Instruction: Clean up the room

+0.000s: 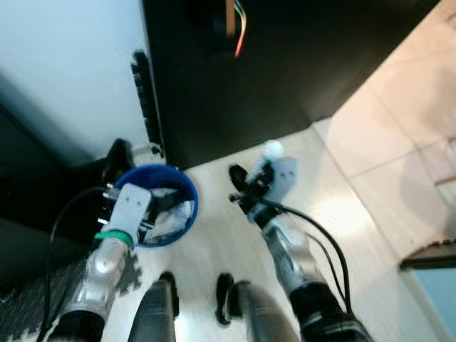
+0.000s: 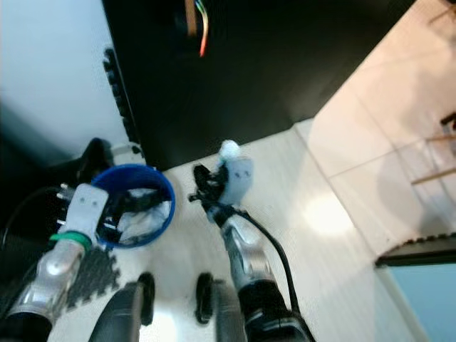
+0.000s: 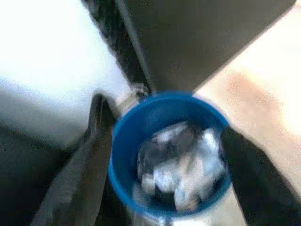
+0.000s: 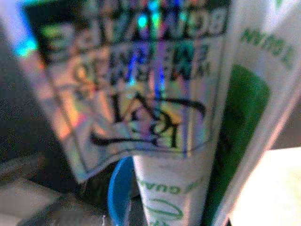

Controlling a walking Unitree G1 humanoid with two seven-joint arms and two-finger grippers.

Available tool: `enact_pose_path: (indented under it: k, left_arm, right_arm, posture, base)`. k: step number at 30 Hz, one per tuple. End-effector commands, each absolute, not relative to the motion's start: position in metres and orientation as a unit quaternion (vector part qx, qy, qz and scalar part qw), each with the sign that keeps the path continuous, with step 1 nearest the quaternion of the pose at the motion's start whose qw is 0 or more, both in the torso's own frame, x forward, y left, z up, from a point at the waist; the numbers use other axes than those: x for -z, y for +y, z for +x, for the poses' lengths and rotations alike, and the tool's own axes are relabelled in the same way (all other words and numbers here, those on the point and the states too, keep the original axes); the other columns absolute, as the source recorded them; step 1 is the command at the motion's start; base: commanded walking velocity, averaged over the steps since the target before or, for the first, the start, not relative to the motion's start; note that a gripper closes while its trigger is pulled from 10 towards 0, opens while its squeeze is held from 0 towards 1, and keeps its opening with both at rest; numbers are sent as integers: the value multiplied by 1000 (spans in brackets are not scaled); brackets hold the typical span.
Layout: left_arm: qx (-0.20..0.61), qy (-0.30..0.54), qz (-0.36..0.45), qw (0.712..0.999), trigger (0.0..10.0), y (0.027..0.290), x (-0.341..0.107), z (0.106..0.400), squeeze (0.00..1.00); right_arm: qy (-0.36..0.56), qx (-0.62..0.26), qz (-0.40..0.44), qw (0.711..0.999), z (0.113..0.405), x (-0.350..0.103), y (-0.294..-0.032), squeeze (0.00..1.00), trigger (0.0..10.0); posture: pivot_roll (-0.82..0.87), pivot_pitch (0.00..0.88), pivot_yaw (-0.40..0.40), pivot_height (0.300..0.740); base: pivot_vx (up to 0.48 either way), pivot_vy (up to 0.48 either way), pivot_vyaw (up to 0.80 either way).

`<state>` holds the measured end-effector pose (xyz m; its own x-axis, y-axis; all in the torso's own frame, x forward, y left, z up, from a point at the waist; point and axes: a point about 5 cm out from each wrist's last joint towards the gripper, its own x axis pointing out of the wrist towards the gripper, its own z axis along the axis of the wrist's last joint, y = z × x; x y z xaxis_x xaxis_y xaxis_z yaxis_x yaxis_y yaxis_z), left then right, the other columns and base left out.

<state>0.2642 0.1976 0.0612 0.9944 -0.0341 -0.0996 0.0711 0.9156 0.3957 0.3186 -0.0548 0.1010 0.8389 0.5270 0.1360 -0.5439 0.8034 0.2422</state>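
My right gripper [image 1: 251, 191] is clamped on a white tube [image 1: 274, 169] with green print and a shiny holographic label; in the right wrist view the tube [image 4: 188, 155] stands right up against the lens. My left gripper [image 1: 146, 206] holds the blue bin by its rim, one finger [image 3: 82, 174] outside the wall and the other on the far side, so it's closed on the rim. Bin sits on the pale floor at the foot of a dark cabinet [image 1: 285, 64], already has crumpled wrappers [image 3: 186, 169] in it.

Key relation: the bin lies to my left of the tube, near but apart, with bare floor between. The tube's long axis tilts up and away from me, cap end far. The right arm has the item, so I judge it needs to swing left over the bin opening before letting go.

Hard to tell: all views are motion-blurred. Label text unreadable. Right fingertips are hidden behind the tube. Bin base not visible. Coloured wires [image 1: 241, 32] at the cabinet top are unclear.
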Motion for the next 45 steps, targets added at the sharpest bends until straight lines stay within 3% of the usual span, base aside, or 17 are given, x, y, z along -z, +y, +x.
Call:
enact_pose_path:
  k: [1, 3, 5, 8, 11, 12, 14, 15, 18, 20, 21, 22, 30, 31, 39, 40, 45]
  left_arm:
    - [48, 43, 197, 978, 10000, 195, -72, 241, 0]
    - [84, 56, 177, 979, 10000, 197, -79, 205, 0]
    - [84, 56, 177, 979, 10000, 197, -79, 205, 0]
    - [130, 94, 158, 974, 10000, 197, -76, 168, 0]
    - [139, 115, 147, 973, 10000, 197, -72, 151, 0]
    - [138, 129, 145, 971, 10000, 197, -69, 139, 0]
    - [138, 129, 145, 971, 10000, 197, -69, 139, 0]
    - [131, 144, 144, 970, 10000, 196, -69, 130, 0]
    - [115, 154, 142, 971, 10000, 193, -73, 126, 0]
    - [115, 154, 142, 971, 10000, 193, -73, 126, 0]
    - [112, 153, 140, 972, 10000, 189, -77, 130, 0]
    - [114, 153, 138, 972, 10000, 188, -81, 133, 0]
    - [117, 149, 134, 973, 10000, 185, -86, 142, 0]
    - [123, 147, 135, 972, 10000, 184, -85, 149, 0]
    - [125, 146, 138, 972, 10000, 184, -84, 154, 0]
    - [120, 145, 141, 972, 10000, 185, -84, 160, 0]
    - [117, 145, 141, 972, 10000, 184, -85, 163, 0]
  right_arm:
    - [0, -294, 153, 943, 317, -92, -34, 0, 10000]
    - [10, -296, 167, 941, 323, -97, -18, 0, 10000]
    - [10, -296, 167, 941, 323, -97, -18, 0, 10000]
    - [5, -302, 170, 938, 329, -109, -4, 0, 10000]
    - [-5, -304, 172, 937, 333, -119, 2, 0, 10000]
    - [-16, -304, 184, 935, 338, -129, 7, 122, 10000]
    - [-16, -304, 184, 935, 338, -129, 7, 122, 10000]
    - [-26, -308, 199, 930, 341, -140, 13, 1000, 10000]
    - [-34, -352, 243, 903, 342, -162, 34, 1000, 10000]
    - [-34, -352, 243, 903, 342, -162, 34, 1000, 10000]
    - [-29, -409, 252, 876, 335, -168, 51, 267, 10000]
    - [-22, -416, 242, 876, 332, -164, 53, 0, 10000]
    - [-4, -381, 241, 893, 337, -150, 40, 0, 10000]
    - [11, -345, 276, 897, 345, -143, 21, 0, 10000]
    - [19, -346, 304, 887, 347, -138, 11, 0, 10000]
    - [9, -415, 285, 864, 336, -143, 30, 1000, 10000]
    - [2, -466, 293, 835, 327, -153, 51, 1000, 10000]
  posture:
    - [247, 298, -81, 740]
    - [263, 312, -96, 740]
    - [263, 312, -96, 740]
    - [284, 323, -111, 740]
    - [293, 328, -115, 740]
    - [309, 333, -122, 740]
    - [309, 333, -122, 740]
    - [318, 338, -127, 740]
    - [320, 340, -134, 740]
    - [320, 340, -134, 740]
    - [309, 336, -137, 740]
    - [309, 336, -137, 740]
    - [278, 326, -140, 740]
    - [262, 318, -138, 740]
    - [259, 315, -138, 740]
    - [261, 301, -136, 740]
    - [277, 293, -135, 740]
  base:
    - [0, 0, 0]
    - [0, 0, 0]
    - [0, 0, 0]
    - [0, 0, 0]
    - [0, 0, 0]
    - [0, 0, 0]
    - [0, 0, 0]
    - [0, 0, 0]
    - [0, 0, 0]
    - [0, 0, 0]
    - [0, 0, 0]
    - [0, 0, 0]
    - [0, 0, 0]
    - [0, 0, 0]
    - [0, 0, 0]
    - [0, 0, 0]
    - [0, 0, 0]
